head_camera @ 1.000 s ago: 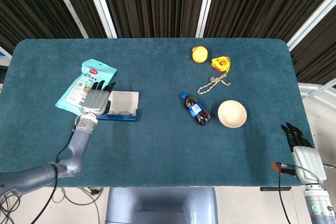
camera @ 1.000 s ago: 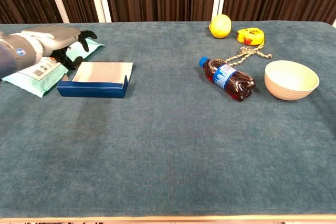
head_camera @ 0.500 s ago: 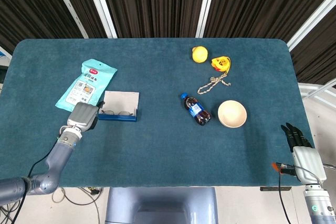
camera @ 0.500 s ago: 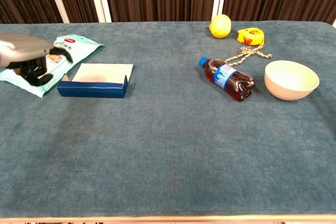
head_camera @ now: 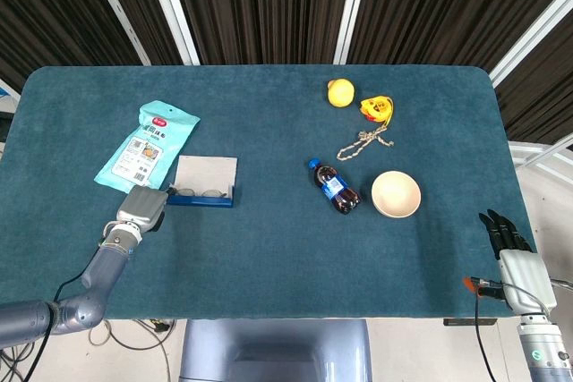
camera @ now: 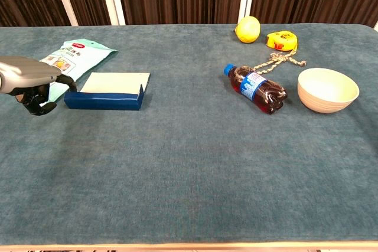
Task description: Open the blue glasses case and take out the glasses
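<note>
Fingers of the left hand (camera: 31, 82) curl under its palm with nothing in them, hovering just left of the open blue glasses case (head_camera: 203, 182).
On the teal table (head_camera: 269, 257): the case with its pale lid laid back and the glasses (head_camera: 199, 192) lying inside against the blue front wall; a mint snack pouch (head_camera: 147, 144) just behind-left; the cola bottle (head_camera: 336, 188) and cream bowl (head_camera: 396, 194) well to the right. The right hand (head_camera: 515, 252) sits off the table's right edge, dark fingers (head_camera: 498, 225) straight and slightly apart, holding nothing.

The left hand (camera: 29, 81) hides its fingers; glasses (head_camera: 199, 192) too small to detail.
</note>
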`<state>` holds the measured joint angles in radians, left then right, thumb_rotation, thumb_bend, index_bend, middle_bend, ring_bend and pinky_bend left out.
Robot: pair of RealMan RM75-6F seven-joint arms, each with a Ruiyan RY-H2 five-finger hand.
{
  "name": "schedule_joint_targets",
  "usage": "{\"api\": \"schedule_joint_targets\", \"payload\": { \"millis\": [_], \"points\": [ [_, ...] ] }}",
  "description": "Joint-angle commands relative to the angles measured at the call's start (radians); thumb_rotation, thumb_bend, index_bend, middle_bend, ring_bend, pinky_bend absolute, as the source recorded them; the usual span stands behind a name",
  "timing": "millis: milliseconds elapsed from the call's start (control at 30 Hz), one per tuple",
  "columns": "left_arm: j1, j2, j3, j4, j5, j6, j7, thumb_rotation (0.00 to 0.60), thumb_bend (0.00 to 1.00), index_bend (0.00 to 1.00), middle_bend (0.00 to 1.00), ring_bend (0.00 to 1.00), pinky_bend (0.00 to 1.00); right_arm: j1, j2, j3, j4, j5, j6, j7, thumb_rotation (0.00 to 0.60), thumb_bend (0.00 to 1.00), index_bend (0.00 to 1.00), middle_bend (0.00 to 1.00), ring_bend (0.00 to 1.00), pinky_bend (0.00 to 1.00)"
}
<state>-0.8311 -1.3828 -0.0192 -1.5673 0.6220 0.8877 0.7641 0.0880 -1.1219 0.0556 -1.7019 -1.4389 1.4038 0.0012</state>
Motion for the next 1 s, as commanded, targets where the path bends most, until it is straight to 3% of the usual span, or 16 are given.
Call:
{"api": "schedule_joint_targets", "payload": {
  "millis": [33,333,567,800,1000],
  "points": [
    [-0.002,0.004,0.004,-0.007,0.001,0.004,-0.002,0.600,0.53,0.24,0.96,0.83,0.91,0.000,0.000,0.000,0.000,0.000,0.000,-0.001,0.600,0.17,0.00,0.00,0.00,0.21],
    [-0.002,0.065,0.045,-0.107,0.005,0.013,0.017,0.600,0.53,0.35,0.97,0.85,0.92,0.000,0.000,0.000,0.000,0.000,0.000,0.000,0.600,0.17,0.00,0.00,0.00,0.21],
    [-0.017,0.113,0.059,-0.251,0.020,-0.029,-0.002,0.600,0.53,0.34,0.97,0.85,0.92,0.001,-0.002,0.000,0.000,-0.001,-0.002,-0.001,0.600,0.17,0.00,0.00,0.00,0.21],
    [-0.044,0.076,0.055,-0.322,0.094,-0.067,-0.020,0.600,0.53,0.32,0.96,0.83,0.92,0.000,-0.002,0.001,0.000,-0.001,0.001,0.000,0.600,0.17,0.00,0.00,0.00,0.21],
    [-0.048,0.028,0.020,-0.348,0.162,-0.045,-0.068,0.600,0.53,0.29,0.95,0.83,0.92,-0.001,0.000,0.002,0.000,0.000,0.002,0.005,0.600,0.17,0.00,0.00,0.00,0.21]
  ]
}}
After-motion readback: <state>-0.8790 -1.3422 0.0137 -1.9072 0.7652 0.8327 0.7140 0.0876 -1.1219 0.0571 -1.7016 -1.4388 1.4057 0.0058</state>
